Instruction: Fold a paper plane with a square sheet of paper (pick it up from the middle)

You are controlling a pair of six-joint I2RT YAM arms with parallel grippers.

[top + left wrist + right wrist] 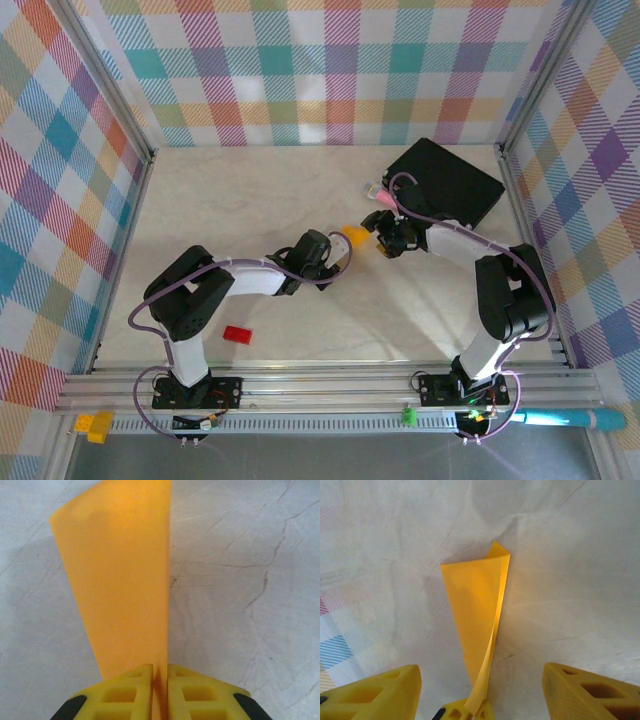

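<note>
My left claw (160, 682) is pressed together and pinches the narrow end of the orange-yellow sheet of paper (120, 580). The sheet is folded into a long tapering shape and is held up over the pale marbled table (250, 190), near its middle. It widens away from my fingers. My right claw (480, 685) is spread wide, with one finger on each side of the sheet, and neither finger touches it. The black box (447, 182) lies in the far right corner. A pink stick (381, 196) is at its left edge; I cannot tell if it is inside the box or just beside it. A small red block (237, 334) lies on the table, well apart from the box.
</note>
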